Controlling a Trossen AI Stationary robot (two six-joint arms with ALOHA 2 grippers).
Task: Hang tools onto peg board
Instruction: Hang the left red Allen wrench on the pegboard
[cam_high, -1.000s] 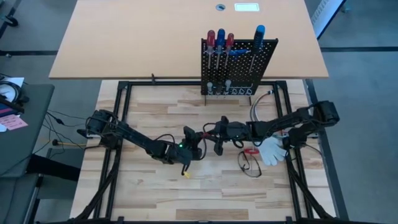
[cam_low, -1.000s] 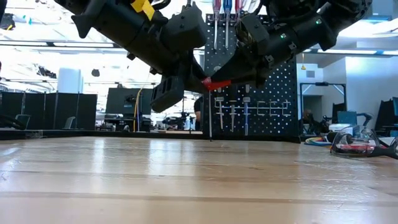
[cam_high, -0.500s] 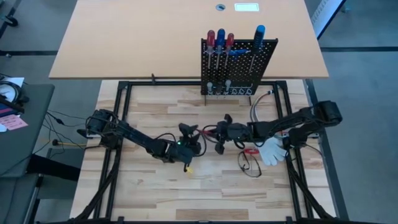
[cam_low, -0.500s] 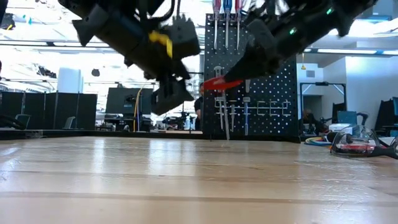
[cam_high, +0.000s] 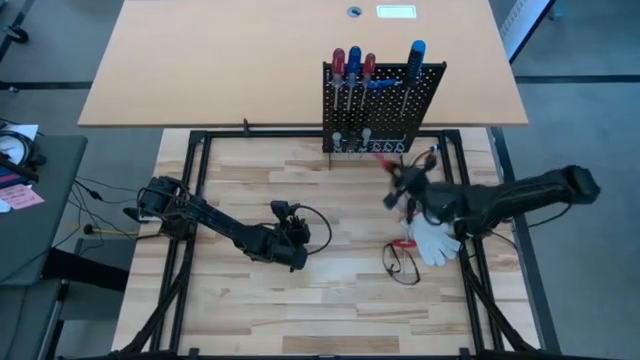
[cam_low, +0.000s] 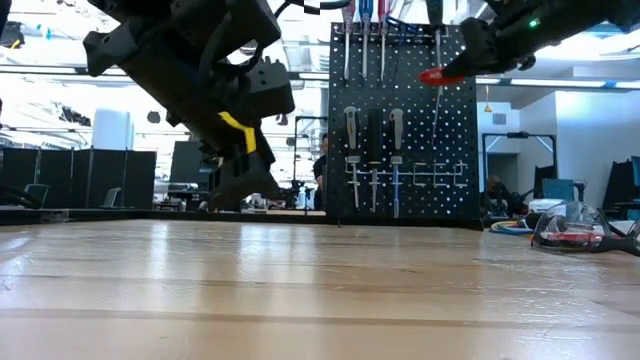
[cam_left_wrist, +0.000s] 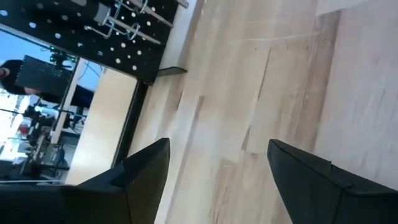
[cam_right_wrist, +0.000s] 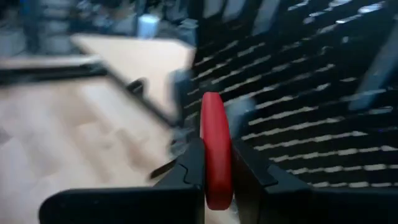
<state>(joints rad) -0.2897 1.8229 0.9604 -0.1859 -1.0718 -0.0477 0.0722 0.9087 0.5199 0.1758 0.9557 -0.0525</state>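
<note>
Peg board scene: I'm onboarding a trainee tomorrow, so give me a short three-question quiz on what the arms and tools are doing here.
1. True or false: the left end effector is open with nothing between its fingers.
2. What does the right end effector grip?
A. a white glove
B. a red-handled screwdriver
C. pliers
3. Fill in: the black perforated metal peg board stands at the ____ edge of the light wooden table, seen from the high view.

Key: 1 true; 2 B, the red-handled screwdriver; 3 far. The white glove lies on the table.
</note>
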